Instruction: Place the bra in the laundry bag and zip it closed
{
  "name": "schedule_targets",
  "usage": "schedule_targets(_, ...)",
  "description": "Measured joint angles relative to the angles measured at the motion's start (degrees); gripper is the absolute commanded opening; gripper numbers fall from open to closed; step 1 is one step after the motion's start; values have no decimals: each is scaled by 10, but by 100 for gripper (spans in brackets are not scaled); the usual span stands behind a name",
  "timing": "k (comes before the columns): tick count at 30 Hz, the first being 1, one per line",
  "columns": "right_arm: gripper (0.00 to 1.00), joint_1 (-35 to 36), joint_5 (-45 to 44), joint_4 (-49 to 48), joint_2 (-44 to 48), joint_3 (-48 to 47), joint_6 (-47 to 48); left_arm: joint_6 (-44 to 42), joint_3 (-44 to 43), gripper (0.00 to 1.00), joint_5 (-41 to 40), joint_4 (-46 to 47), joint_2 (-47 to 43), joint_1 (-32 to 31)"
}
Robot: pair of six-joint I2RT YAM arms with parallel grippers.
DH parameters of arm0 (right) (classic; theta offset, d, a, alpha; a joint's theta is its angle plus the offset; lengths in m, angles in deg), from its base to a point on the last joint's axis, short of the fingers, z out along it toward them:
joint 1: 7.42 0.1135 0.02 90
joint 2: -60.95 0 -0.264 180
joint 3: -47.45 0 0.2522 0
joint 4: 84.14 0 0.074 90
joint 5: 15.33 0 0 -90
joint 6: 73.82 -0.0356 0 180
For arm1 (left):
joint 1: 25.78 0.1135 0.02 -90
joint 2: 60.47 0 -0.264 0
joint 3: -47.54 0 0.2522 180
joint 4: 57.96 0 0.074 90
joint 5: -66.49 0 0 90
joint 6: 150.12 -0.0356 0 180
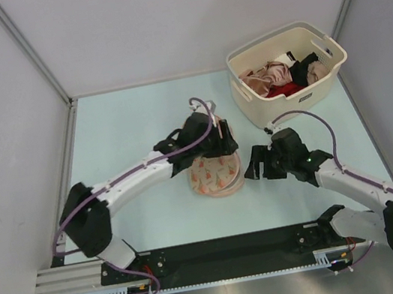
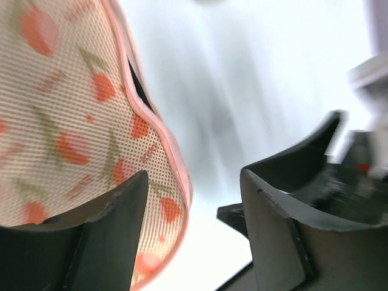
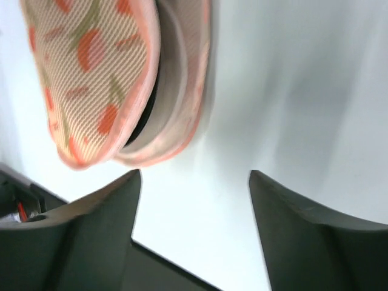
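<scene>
Black and white links of the right arm run from its base at the near right corner up and leftward, elbow low. They end in the right gripper (image 1: pixel 253 164), which slants down and points left at the laundry bag (image 1: pixel 215 176). Its fingers (image 3: pixel 91 233) are spread wide with only bare pale-green table (image 1: pixel 125 129) between them; the bag sits just ahead and to their left, apart from them. The left arm arcs from the near left corner over to the bag's far edge, wrist bent down. The left gripper (image 1: pixel 219 143) is released too, one finger (image 2: pixel 106 242) just beside the bag's mesh lid; contact cannot be told. The lid stands ajar with a black sliver (image 3: pixel 142 112) in the gap, too little to say whether it is the bra. Beyond the right gripper, a cream basket (image 1: pixel 269 107) holds pink, red and black garments (image 1: pixel 275 76).
</scene>
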Motion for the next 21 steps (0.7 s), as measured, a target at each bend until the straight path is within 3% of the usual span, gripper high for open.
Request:
schedule_targets(4,94,0,46,-3,39,24,-9,-10,50,66,23,15,-121,48)
schedule_targets(9,100,17,112,-68,51,71,-41,-19,155,69,93,40,-248,193)
schedule_targets(12,100,26,138,-111,41,89,-60,-17,225,70,143,65,-255,264)
schedule_targets(17,100,30,164,-184,-5,94,-89,-4,314,71,196,94,-239,275)
schedule_targets(21,100,62,161,-254,-26,122,-111,15,346,72,224,173,-207,281)
